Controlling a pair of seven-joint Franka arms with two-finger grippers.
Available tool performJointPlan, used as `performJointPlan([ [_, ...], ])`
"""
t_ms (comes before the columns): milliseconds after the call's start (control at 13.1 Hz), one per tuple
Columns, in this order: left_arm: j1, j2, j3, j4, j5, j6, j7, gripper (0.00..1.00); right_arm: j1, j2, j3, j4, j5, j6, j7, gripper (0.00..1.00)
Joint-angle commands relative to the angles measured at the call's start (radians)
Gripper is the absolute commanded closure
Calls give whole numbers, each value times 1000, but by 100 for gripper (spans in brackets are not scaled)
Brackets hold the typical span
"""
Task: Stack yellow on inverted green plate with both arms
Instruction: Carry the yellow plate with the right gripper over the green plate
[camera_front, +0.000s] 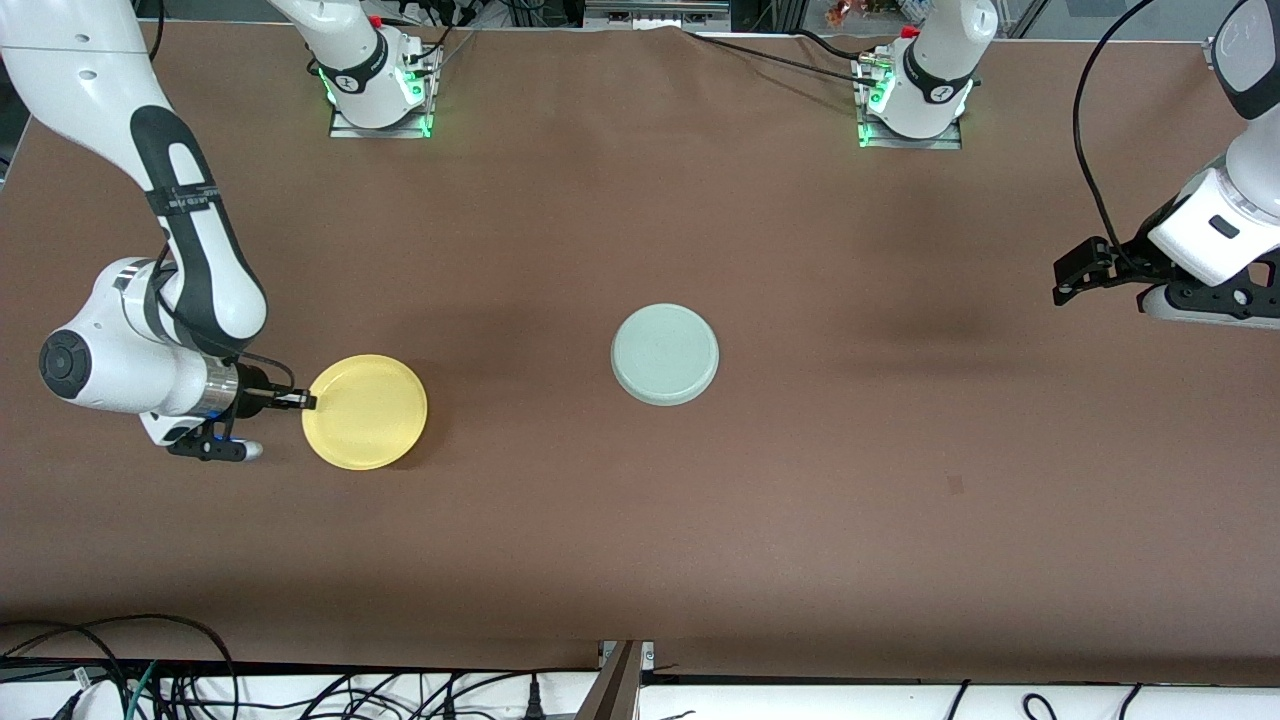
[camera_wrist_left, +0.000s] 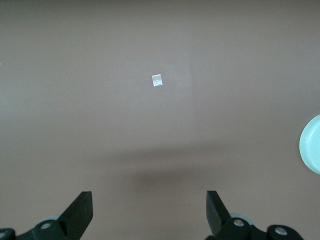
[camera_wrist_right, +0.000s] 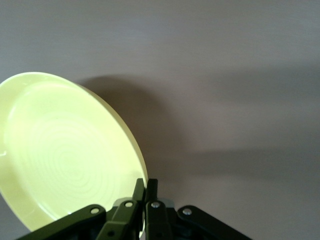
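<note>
The yellow plate (camera_front: 366, 411) is toward the right arm's end of the table, right side up. My right gripper (camera_front: 303, 401) is shut on its rim, at the edge toward that end. In the right wrist view the plate (camera_wrist_right: 65, 155) fills one side and its rim sits pinched between the fingers (camera_wrist_right: 151, 190). The pale green plate (camera_front: 665, 354) lies upside down at the table's middle; its edge shows in the left wrist view (camera_wrist_left: 311, 145). My left gripper (camera_front: 1075, 270) is open and empty, up over the table at the left arm's end; its jaws stand wide apart in its wrist view (camera_wrist_left: 149, 207).
The brown table (camera_front: 640, 520) bears only the two plates. A small pale scrap (camera_wrist_left: 157, 80) lies on the cloth under the left gripper. Arm bases (camera_front: 378, 95) stand along the table's edge farthest from the front camera. Cables hang along the edge nearest that camera.
</note>
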Motion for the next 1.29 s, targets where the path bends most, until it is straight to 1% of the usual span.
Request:
performJointPlan([
  [0, -1, -25, -2, -21, -16, 11, 26, 0, -7, -7, 92, 8, 73, -11, 116, 100],
  [76, -1, -25, -2, -12, -15, 3, 26, 0, -3, -6, 135, 12, 105, -1, 194, 100],
  [152, -2, -23, -3, -3, -14, -15, 26, 0, 11, -3, 166, 28, 119, 11, 263, 100],
  [228, -4, -23, -3, 2, -11, -15, 28, 0, 46, 0, 183, 35, 121, 31, 334, 100],
  [533, -5, -21, -3, 2, -11, -15, 121, 0, 285, 20, 183, 32, 117, 173, 619, 100],
  [761, 1, -18, -2, 1, -11, -14, 118, 0, 408, 31, 183, 25, 117, 226, 724, 100],
  [914, 1, -18, -2, 1, -11, -12, 117, 0, 468, 42, 181, 21, 116, 244, 791, 100],
  [1218, 1, -18, -3, 1, -11, -12, 118, 0, 504, 42, 181, -39, 111, 284, 796, 100],
])
